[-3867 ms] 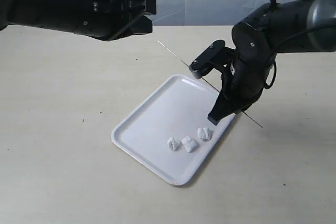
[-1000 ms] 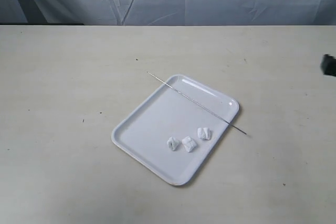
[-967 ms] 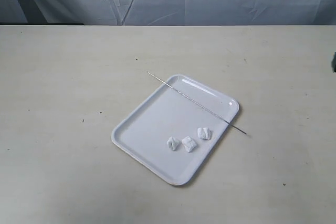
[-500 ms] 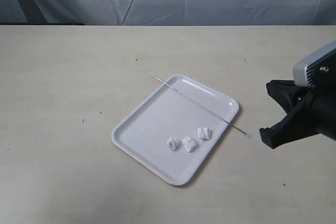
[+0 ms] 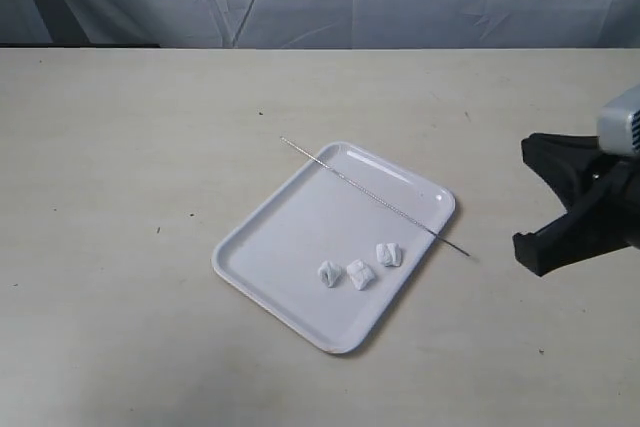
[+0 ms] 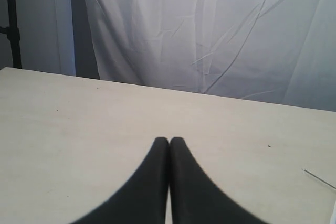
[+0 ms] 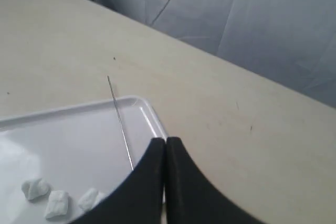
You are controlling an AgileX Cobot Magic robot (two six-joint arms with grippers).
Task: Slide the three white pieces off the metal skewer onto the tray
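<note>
Metal skewer (image 5: 375, 197), long axis diagonal across tray (image 5: 290, 237), both ends overhanging rim

White tray (image 5: 290, 237); silvery-grey skewer (image 5: 375, 196)

Three small white marshmallow-like pieces (image 5: 358, 274) lie loose in a short row near one long rim of a white rectangular tray (image 5: 290, 237) set askew at mid-table (image 5: 120, 147). A thin, bare metal skewer (image 5: 372, 197) rests across the tray's far short end, both tips overhanging the rim.
</note>
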